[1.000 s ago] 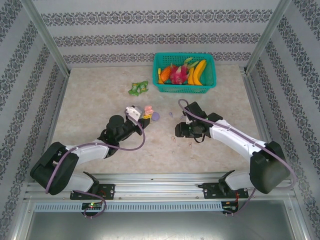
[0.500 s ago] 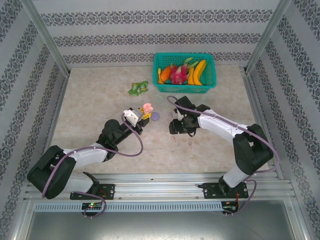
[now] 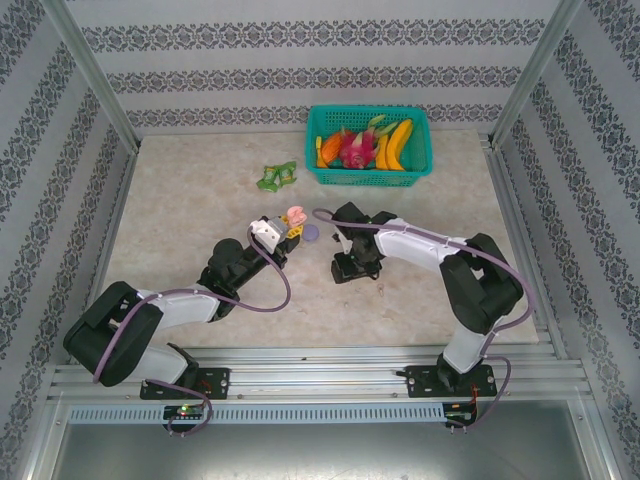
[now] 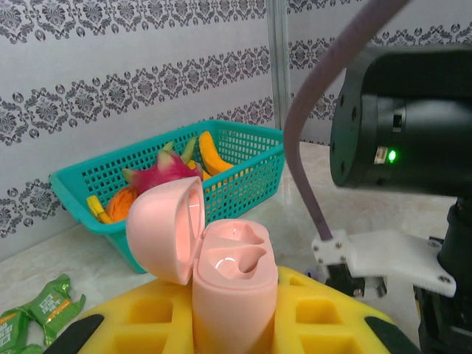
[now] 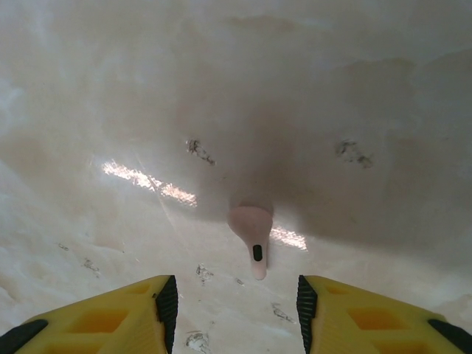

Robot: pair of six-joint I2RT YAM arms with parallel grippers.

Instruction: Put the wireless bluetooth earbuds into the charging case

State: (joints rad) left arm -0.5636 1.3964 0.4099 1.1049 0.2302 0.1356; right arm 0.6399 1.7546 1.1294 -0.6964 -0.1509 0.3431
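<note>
My left gripper [image 4: 234,321] is shut on a pink charging case [image 4: 237,259], which stands upright between the yellow fingers. Its lid [image 4: 164,230] is swung open to the left and both sockets are bare. From above, that case [image 3: 295,216] sits at the left gripper's [image 3: 284,234] tip, with a lilac case [image 3: 311,232] on the table just right of it. A pale pink earbud [image 5: 251,234] lies on the table. My right gripper [image 5: 237,304] hovers over it, open, a finger on either side and neither touching it. From above, the right gripper [image 3: 345,268] points straight down.
A teal basket [image 3: 412,168] of toy fruit stands at the back, also seen behind the case as the teal basket [image 4: 243,177]. A green packet [image 3: 277,176] lies left of it. The right arm's black wrist [image 4: 402,125] hangs close on the case's right.
The right arm has swung left and tipped its gripper down over the table near the cases. The left arm has shifted only slightly, still holding the pink case.
</note>
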